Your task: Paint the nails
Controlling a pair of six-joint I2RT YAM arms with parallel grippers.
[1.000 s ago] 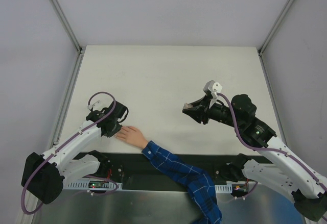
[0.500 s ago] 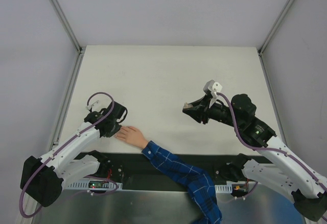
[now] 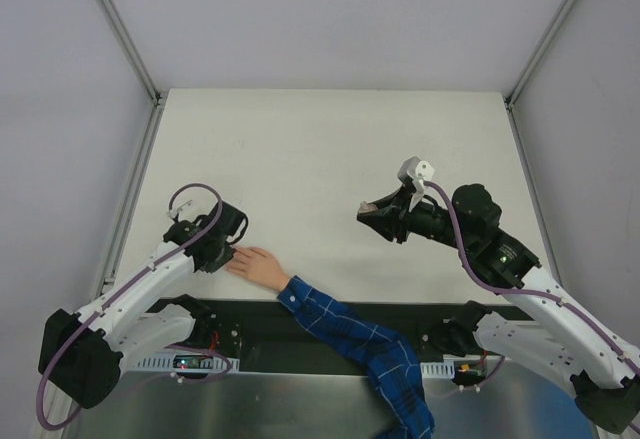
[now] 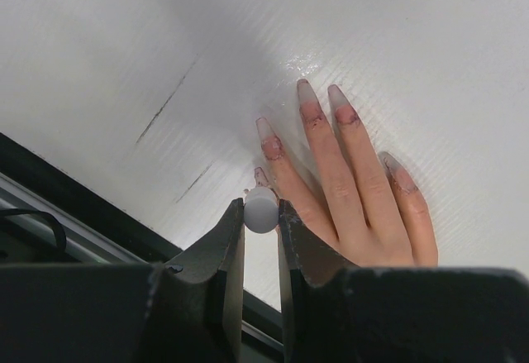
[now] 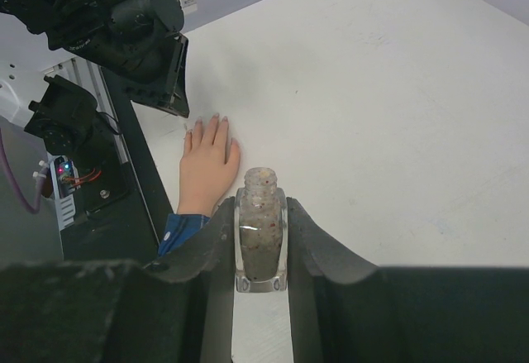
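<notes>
The left gripper (image 4: pixel 262 211) is pinched on a small round white cap (image 4: pixel 261 213) and is tilted down over the hand (image 4: pixel 355 198), which lies flat on the bench (image 3: pixel 330 149). Whatever hangs below the cap is hidden.

The nails (image 4: pixel 308 97) are just ahead of this gripper's tips. One short nail sits right in front of the cap, and the three long fingers reach further ahead and to its right. The last finger lies off to the right side. Each nail is pale grey with a reddish smear at its base.

From above, the left gripper (image 3: pixel 228 246) sits at the fingertips. The blue plaid sleeve (image 3: pixel 350 337) trails away behind it toward the near edge.

The right gripper (image 5: pixel 259 212) is well apart from the hand and held above the bench. It is clamped on a small clear bottle (image 5: pixel 260 239) that stands upright between its fingers. The bottle's neck is uncapped, with speckled grey liquid inside. From this gripper, the hand (image 5: pixel 207 169) lies ahead and slightly left.
</notes>
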